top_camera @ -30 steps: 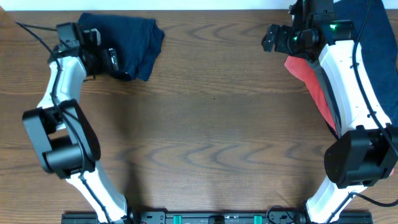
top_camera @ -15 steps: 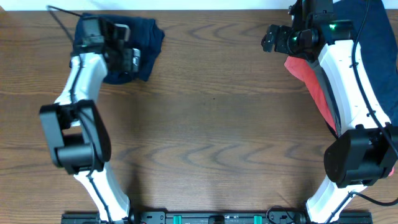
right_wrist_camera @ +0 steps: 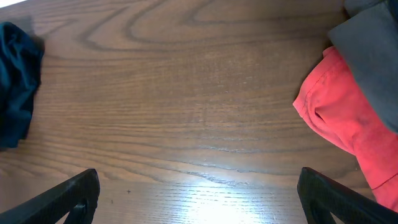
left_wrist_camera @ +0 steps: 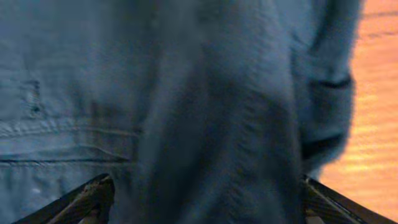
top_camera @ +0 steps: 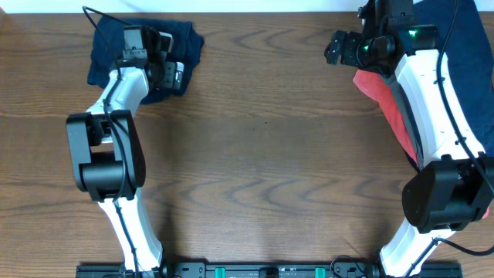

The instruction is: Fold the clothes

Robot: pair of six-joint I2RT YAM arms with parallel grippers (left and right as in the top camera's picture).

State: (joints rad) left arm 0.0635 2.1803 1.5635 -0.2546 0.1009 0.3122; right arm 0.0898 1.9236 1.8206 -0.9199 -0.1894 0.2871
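One navy garment, rumpled, stitched hem

The left claw has swung rightward over the navy garment; cloth now lies exposed to its left.

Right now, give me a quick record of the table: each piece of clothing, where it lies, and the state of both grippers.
navy garment: bunched, top left of the overhead view, on the table
left gripper: open, over the navy garment; contact cannot be told
red garment: crumpled at the right side, partly under the right arm
dark garment: far right, beside the red garment
right gripper: open, empty, above bare wood left of the red garment
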